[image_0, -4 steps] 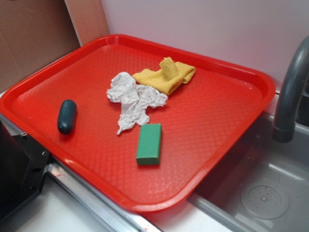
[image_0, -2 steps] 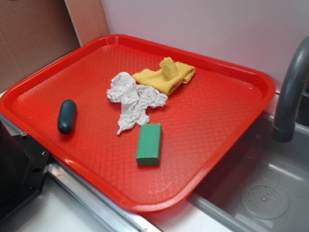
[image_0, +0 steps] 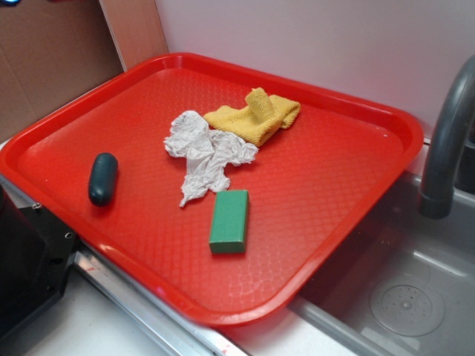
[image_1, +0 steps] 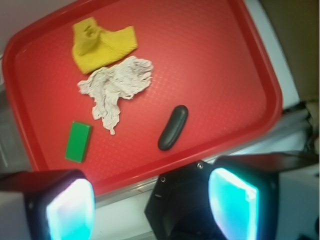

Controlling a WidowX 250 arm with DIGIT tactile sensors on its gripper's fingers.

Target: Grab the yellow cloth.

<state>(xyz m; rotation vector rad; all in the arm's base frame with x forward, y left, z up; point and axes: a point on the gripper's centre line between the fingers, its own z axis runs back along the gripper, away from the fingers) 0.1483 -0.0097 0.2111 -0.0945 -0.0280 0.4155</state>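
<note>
The yellow cloth (image_0: 254, 116) lies bunched on the red tray (image_0: 349, 222) toward its far side, one fold sticking up. In the wrist view the yellow cloth (image_1: 101, 44) is at the top left, far from my gripper (image_1: 152, 205). My gripper hangs high above the tray's near edge, open, with nothing between its two glowing cyan pads (image_1: 71, 210). The exterior view shows only a sliver of the gripper itself.
A crumpled whitish paper tissue (image_0: 202, 154) touches the cloth's near side. A green block (image_0: 229, 220) and a dark oval object (image_0: 102, 178) also lie on the tray. A black box (image_0: 30, 259) sits at the tray's near left. A sink (image_0: 401, 297) with a grey faucet (image_0: 445, 141) is right.
Tray objects have not moved. A small blue-and-red bit has appeared at the top left corner of the exterior view.
</note>
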